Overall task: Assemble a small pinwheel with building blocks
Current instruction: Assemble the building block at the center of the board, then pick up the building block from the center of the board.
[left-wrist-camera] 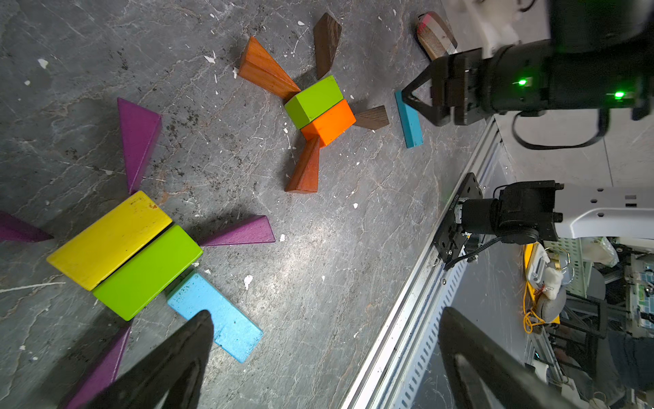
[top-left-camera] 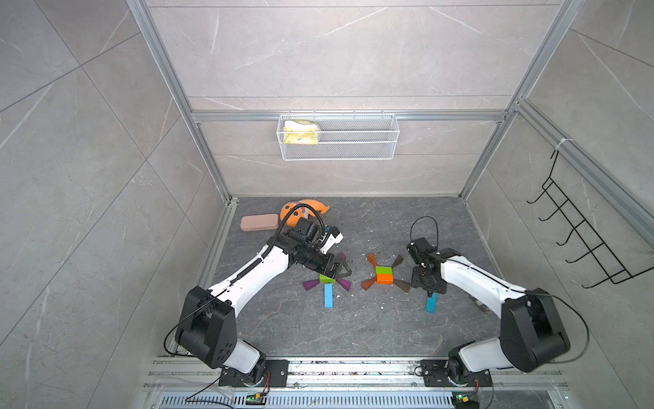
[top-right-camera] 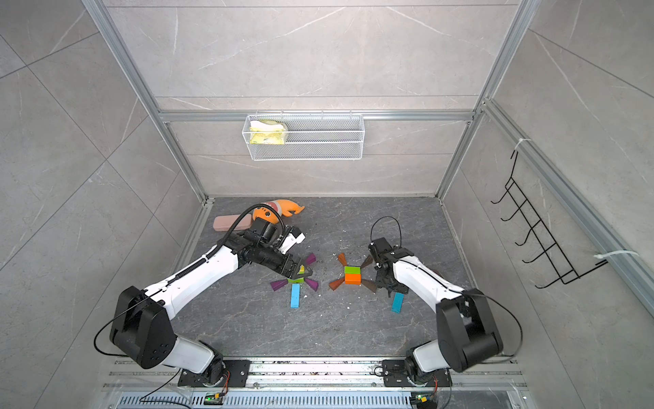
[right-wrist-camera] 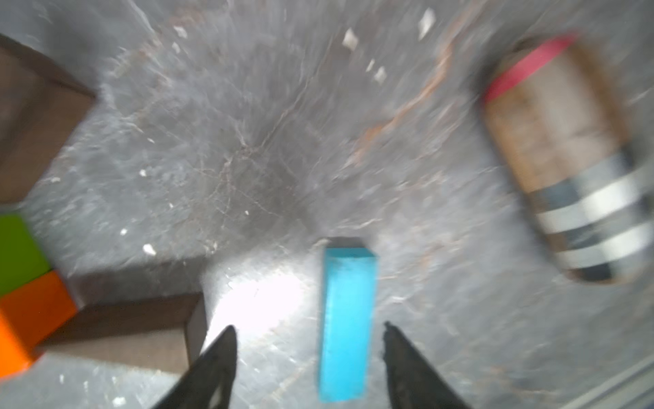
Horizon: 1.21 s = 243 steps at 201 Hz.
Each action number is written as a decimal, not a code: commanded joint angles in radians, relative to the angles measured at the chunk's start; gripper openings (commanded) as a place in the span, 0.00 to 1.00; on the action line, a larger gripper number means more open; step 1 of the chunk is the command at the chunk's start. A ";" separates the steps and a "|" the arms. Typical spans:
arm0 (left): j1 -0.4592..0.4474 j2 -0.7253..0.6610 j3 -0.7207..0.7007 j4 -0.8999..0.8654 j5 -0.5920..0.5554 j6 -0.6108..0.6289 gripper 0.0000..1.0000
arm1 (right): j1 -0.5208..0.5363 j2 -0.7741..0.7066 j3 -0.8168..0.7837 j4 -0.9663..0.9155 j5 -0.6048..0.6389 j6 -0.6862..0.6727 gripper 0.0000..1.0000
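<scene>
Right wrist view, though blurred, showed the loose blue bar [right-wrist-camera: 346,318] lying flat on the table [right-wrist-camera: 247,141]. It sat between the spread fingers of the right gripper [right-wrist-camera: 308,325], touching neither and nearer one finger than the other. In both top views it lay to the right of the right pinwheel [top-left-camera: 384,274], just beyond that wheel's near brown wedge [top-left-camera: 401,285] and apart from it, so the wheel had no stem yet. The left pinwheel [top-left-camera: 327,279] already had its own blue stem [top-left-camera: 328,295] on its near side. Above it hung the left gripper [top-left-camera: 340,272], fingers wide apart and empty.

The likely trouble was the off-centre bar: if the fingers closed as they stood, one would reach it first and swing it askew. Carried leftward too low, the bar could also clip the brown wedge and knock the loose spokes out of place, since nothing appeared to fasten them
</scene>
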 commanded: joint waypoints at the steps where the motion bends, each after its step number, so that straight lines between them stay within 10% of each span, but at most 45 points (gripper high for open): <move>1: 0.006 -0.031 0.030 -0.004 0.008 0.029 1.00 | -0.002 -0.131 -0.043 -0.036 0.076 0.016 0.81; 80: -0.059 -0.116 -0.018 0.065 0.194 0.061 1.00 | -0.068 -0.112 -0.244 0.126 -0.138 0.069 0.75; 243: -0.121 -0.083 0.012 -0.017 0.135 0.122 1.00 | -0.209 0.001 -0.230 0.168 -0.214 -0.021 0.45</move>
